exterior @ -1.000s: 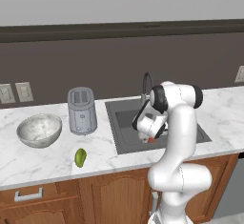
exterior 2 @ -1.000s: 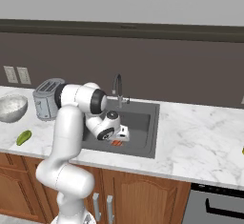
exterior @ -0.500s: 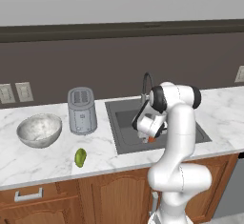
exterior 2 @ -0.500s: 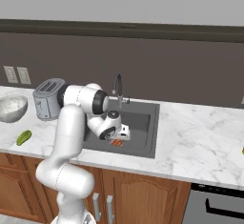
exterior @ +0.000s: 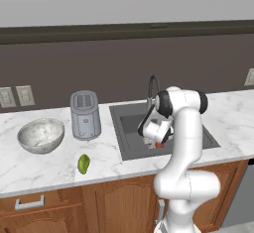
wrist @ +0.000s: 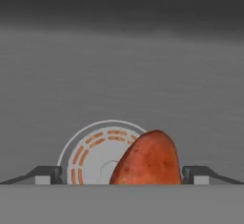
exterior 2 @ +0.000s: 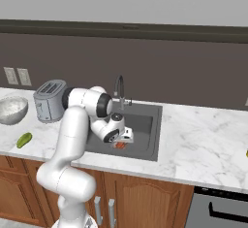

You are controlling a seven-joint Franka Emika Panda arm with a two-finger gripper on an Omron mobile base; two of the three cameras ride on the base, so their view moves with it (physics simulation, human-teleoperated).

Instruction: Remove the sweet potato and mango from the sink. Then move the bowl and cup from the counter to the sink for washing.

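Pincer (wrist: 122, 178): spread wide and grasping nothing; it hangs low inside the sink with one tip on each side of the sweet potato, so that a squeeze would catch it across its narrow width.
Sweet potato (wrist: 147, 160): orange-red, lying on the sink floor between my tips, one tapered end pointing away from me. It partly covers the round drain. I cannot tell whether either tip is touching it yet.
Drain (wrist: 93, 154): pale ring with orange slots, set in the sink floor partly under the sweet potato.
Sink (exterior: 130, 125): dark grey basin set into the white marble tabletop; I bend steeply down into it because the vegetable lies at the bottom.
Faucet (exterior: 153, 86): thin curved pipe at the back rim, close to my arm; I would judge it the thing to steer clear of when lifting.
Mango (exterior: 84, 163): green, out on the tabletop near the front edge, left of the sink, so that part looks done.
Bowl (exterior: 41, 135): mottled whitish, on the tabletop well left of the sink, waiting its turn.
Toaster (exterior: 85, 114): grey, standing between bowl and sink.
Step in hand: as I judge it, closing on the sweet potato to lift it out.
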